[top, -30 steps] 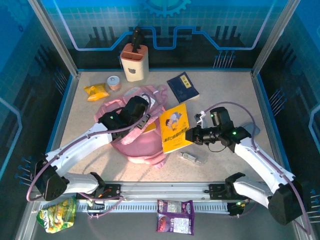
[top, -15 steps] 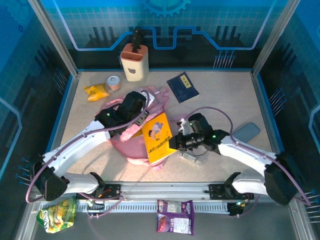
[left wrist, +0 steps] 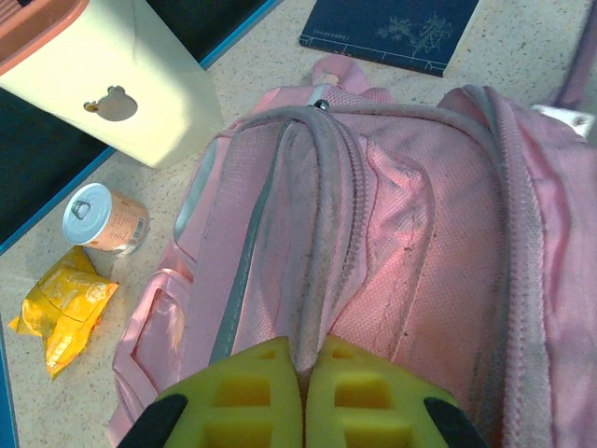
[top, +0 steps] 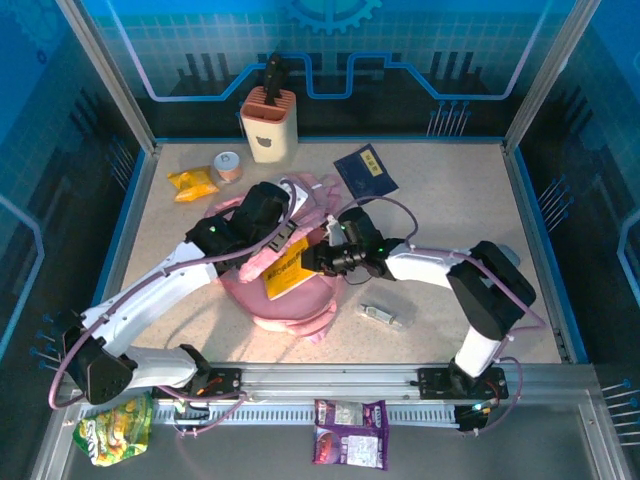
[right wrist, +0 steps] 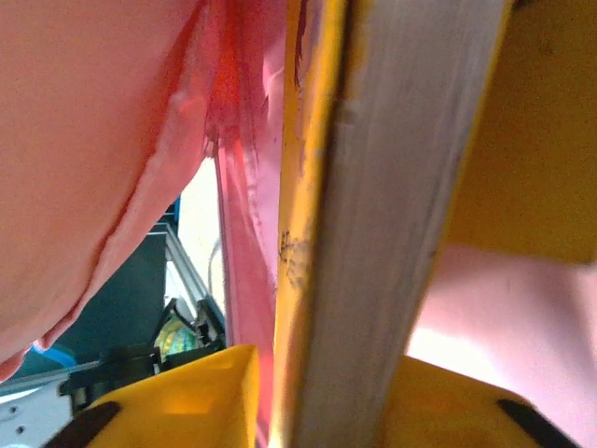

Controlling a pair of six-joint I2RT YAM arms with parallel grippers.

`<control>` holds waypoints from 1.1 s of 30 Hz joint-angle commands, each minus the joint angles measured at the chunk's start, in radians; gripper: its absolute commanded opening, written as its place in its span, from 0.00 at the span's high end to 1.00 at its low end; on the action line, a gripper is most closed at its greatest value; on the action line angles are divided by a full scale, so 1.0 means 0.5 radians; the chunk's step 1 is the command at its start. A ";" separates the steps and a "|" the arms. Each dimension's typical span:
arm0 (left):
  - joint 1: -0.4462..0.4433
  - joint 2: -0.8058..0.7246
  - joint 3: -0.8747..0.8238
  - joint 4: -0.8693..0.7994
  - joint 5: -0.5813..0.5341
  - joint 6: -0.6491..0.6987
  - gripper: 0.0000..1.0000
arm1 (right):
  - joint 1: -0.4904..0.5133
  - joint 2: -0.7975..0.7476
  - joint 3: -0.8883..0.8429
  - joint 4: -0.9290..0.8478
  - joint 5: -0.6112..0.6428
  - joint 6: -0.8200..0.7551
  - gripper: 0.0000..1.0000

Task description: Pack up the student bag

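Observation:
The pink student bag [top: 288, 306] lies on the table left of centre, its mouth held up. My left gripper [top: 290, 228] is shut on the bag's pale zip trim [left wrist: 317, 187], which runs up between its yellow fingertips [left wrist: 270, 383]. A yellow book [top: 285, 272] slants partway into the bag's mouth. My right gripper [top: 314, 261] reaches in from the right with the book's grey page edge [right wrist: 392, 215] between its jaws. Its left finger [right wrist: 201, 392] stands a little off the cover, with pink fabric [right wrist: 93, 140] showing in the gap.
At the back stand a cream knife block [top: 270, 125], a small can [top: 229, 166] and a yellow snack packet [top: 192, 183]. A dark blue book [top: 365, 172] lies behind the bag. A small clear item [top: 380, 315] lies near the front. Two snack packs [top: 350, 432] lie below the rail.
My right arm swung left and carried the yellow book from beside the bag into its mouth. Its jaws have loosened on the book. My left gripper kept its hold on the trim.

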 commanded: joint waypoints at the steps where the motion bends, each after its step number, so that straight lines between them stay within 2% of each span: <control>1: 0.007 -0.109 0.087 0.204 -0.006 0.017 1.00 | 0.035 0.102 0.130 0.157 0.077 -0.039 0.59; 5: 0.011 -0.110 0.077 0.216 0.005 0.011 1.00 | 0.036 0.036 0.048 0.078 0.208 -0.064 0.43; 12: 0.015 -0.118 0.054 0.220 0.003 0.004 1.00 | 0.123 -0.355 -0.165 -0.471 0.482 -0.260 0.27; 15: 0.016 -0.133 0.042 0.231 0.019 -0.016 1.00 | 0.236 -0.452 -0.181 -0.683 0.644 -0.318 0.26; 19: 0.018 -0.135 0.036 0.250 0.049 -0.033 1.00 | 0.366 -0.414 -0.202 -0.645 0.750 -0.340 0.36; 22: 0.018 -0.118 0.053 0.247 0.072 -0.052 1.00 | 0.388 -0.267 -0.148 -0.572 0.747 -0.327 0.50; 27: 0.019 -0.087 0.098 0.231 0.129 -0.086 1.00 | 0.490 -0.050 0.037 -0.454 0.849 -0.351 0.62; 30: 0.018 -0.068 0.122 0.214 0.150 -0.102 1.00 | 0.536 0.025 0.072 -0.309 0.992 -0.341 0.68; 33: 0.018 -0.057 0.115 0.216 0.148 -0.108 1.00 | 0.545 0.103 0.108 -0.104 0.995 -0.331 0.69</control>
